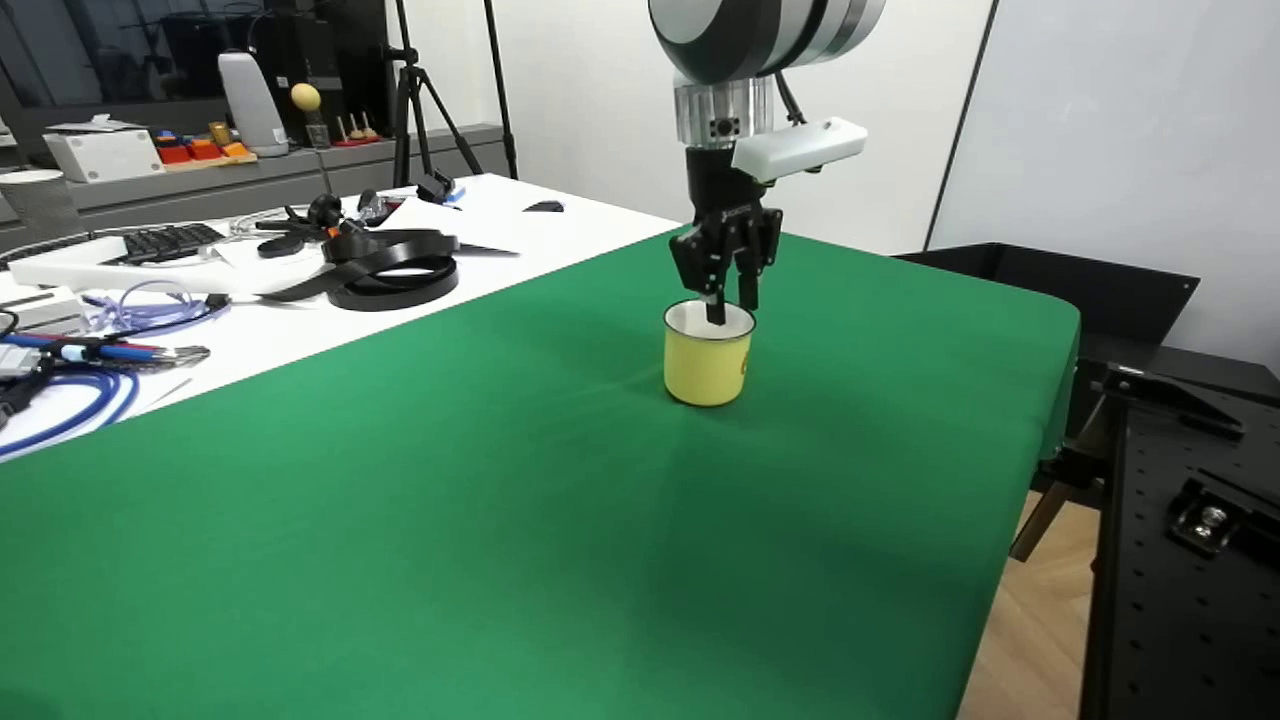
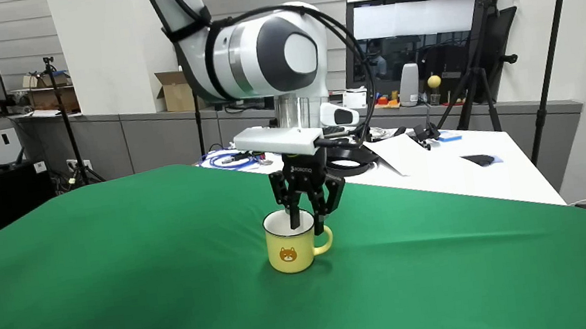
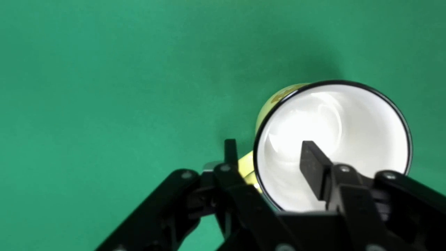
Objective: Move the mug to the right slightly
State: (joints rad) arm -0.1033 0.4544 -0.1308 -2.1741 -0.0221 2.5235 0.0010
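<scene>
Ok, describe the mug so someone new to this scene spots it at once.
Start at the large green-covered table. On it, at the tips of the end effector, stands the mug. Its yellow body, white inside, dark rim, side handle and brown animal face set it apart from the black end effector.

Black on the jaws, and right at their tips, pale yellow on the mug (image 1: pixel 706 360)! Yellow handle (image 2: pixel 329 240) too, a brown animal face (image 2: pixel 288 254) on the side, a black rim (image 3: pixel 338 82), glossy white inside! Plain green worktop (image 1: pixel 450 520) below the jaws; above them, the arm (image 2: pixel 224 58) in white and dark grey!
</scene>
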